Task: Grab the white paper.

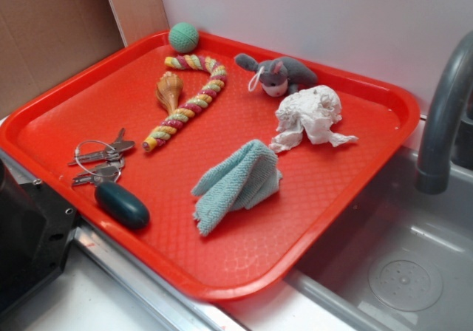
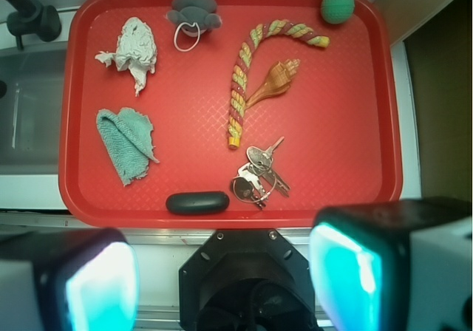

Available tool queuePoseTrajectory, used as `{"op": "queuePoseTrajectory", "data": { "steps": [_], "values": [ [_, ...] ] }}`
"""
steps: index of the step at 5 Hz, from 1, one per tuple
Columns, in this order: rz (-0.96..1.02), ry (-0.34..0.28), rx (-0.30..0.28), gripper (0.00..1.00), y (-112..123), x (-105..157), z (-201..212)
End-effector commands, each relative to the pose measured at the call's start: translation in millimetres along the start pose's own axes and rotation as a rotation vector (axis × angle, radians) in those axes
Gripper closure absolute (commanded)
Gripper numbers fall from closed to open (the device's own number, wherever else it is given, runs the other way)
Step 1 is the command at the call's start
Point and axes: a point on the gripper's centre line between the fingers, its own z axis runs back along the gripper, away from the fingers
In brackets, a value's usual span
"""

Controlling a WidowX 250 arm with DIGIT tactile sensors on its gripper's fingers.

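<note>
The tool (image 2: 222, 279) is nearest, its fingers spread wide and empty, high above the red tray (image 2: 355, 198). From left: the white paper (image 2: 133, 46) lies free at the far corner, beside the grey plush toy (image 2: 194, 12), easy to reach.

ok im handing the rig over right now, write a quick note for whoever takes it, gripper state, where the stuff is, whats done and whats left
Gripper: open, holding nothing, high above the near edge of the red tray, its two fingers wide apart.
White paper: lying crumpled in the tray's far corner on the sink side, touching or nearly touching the grey plush toy, with the teal cloth lying apart from it nearer the gripper.
Done: nothing yet; the paper is untouched.
Left: move over the paper, descend, close on the wad, lift. Avoid catching the plush toy.
</note>
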Motion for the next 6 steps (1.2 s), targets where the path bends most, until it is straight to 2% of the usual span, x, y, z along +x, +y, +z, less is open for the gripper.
{"op": "queuePoseTrajectory", "data": {
  "steps": [1,2,3,4,6],
  "values": [
    [0.0,0.0,0.0,0.0,0.0,0.0,0.0],
    [0.056,0.03,0.182,0.0,-11.1,43.3,-55.9],
    [0.062,-0.009,0.138,0.0,-42.4,78.6,-94.4],
    [0.32,-0.017,0.078,0.0,-58.5,120.4,-126.4],
    [0.32,-0.017,0.078,0.0,-58.5,120.4,-126.4]
  ]
}}
